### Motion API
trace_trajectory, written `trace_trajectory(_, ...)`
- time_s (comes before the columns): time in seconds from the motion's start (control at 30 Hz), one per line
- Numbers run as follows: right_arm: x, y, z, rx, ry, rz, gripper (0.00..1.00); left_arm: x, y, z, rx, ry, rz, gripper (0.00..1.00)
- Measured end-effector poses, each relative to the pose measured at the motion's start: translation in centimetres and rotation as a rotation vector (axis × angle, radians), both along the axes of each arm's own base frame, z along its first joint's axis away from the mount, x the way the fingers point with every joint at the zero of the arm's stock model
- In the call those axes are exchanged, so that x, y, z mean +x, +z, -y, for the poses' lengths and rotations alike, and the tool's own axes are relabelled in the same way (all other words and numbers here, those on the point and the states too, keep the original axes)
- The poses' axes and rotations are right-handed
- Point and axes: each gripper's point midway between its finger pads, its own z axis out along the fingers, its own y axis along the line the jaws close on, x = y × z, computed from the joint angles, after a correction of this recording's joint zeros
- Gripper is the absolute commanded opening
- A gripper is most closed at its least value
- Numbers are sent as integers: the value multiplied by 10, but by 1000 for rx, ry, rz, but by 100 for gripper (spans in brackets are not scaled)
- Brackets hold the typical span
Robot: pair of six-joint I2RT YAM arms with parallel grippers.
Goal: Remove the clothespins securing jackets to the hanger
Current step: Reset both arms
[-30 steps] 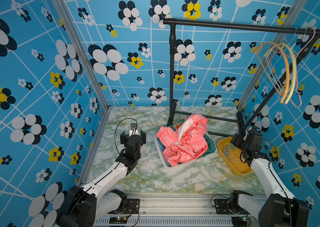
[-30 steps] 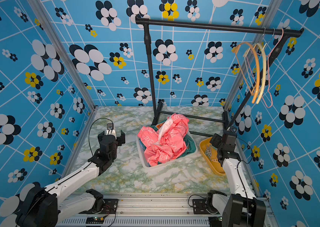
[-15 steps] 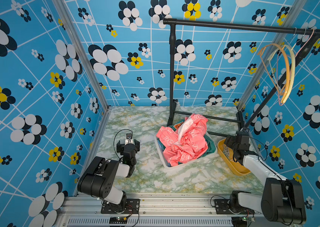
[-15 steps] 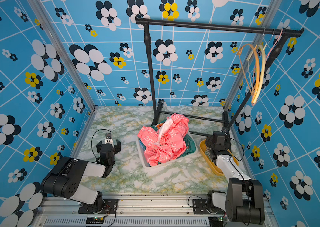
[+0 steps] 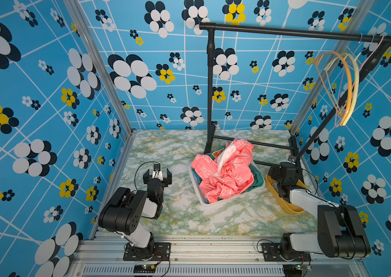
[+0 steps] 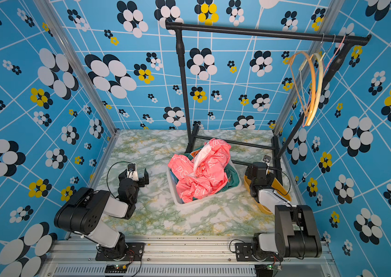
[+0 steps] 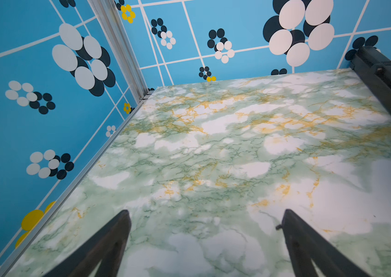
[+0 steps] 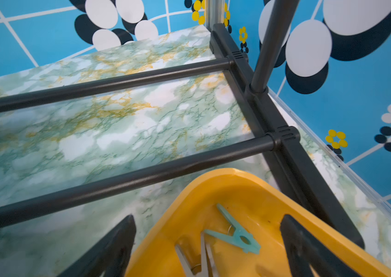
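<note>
Note clothespins (image 8: 234, 231) loose in yellow bin (image 8: 249, 182), right side; likely light, stiff, springy (pinch tail ends). Jackets (image 5: 225, 175) heaped soft in centre basket (image 5: 210, 203). Left gripper (image 5: 157, 176) and right gripper (image 8: 207, 218) spread wide, empty.

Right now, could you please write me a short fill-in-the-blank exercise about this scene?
1. The jacket on top of the white bin is ____.
2. The hangers on the black rail carry ____ jackets.
3. The pale green clothespin lies in the ____ tray.
4. The left gripper holds its jaws ____ above the table.
Missing words: pink; no; yellow; open.
</note>
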Motion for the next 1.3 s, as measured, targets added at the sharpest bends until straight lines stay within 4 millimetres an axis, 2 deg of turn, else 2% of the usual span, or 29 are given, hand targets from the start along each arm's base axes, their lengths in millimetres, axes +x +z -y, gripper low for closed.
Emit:
trace_trajectory(0.13, 4, 1, -10, -44, 34, -2, 98, 0, 0, 1, -2, -6, 1, 99)
trace_trajectory(0.33, 9, 13, -8, -97, 40, 77, 99, 0, 0, 1, -2, -9, 2, 99)
trace_trajectory(0.5, 13, -7, -20, -128, 115, 46, 99, 0, 0, 1, -2, -9, 1, 99)
trace_trajectory(0.7, 20, 0, -32, -131, 188, 140, 99, 0, 0, 1, -2, -9, 1, 99)
trace_trajectory(0.8, 12, -20, -34, -128, 213, 83, 99, 3, 0, 1, -4, -4, -5, 100)
trace_trajectory(0.97, 13, -18, -31, -123, 203, 96, 99, 19, 1, -8, -37, 20, -41, 99)
trace_trajectory(1.1, 13, -17, -31, -123, 202, 97, 99, 26, 6, -27, -86, 58, -47, 99)
trace_trajectory(1.3, 13, -17, -31, -123, 201, 97, 99, 23, -6, -24, -111, 45, -97, 99)
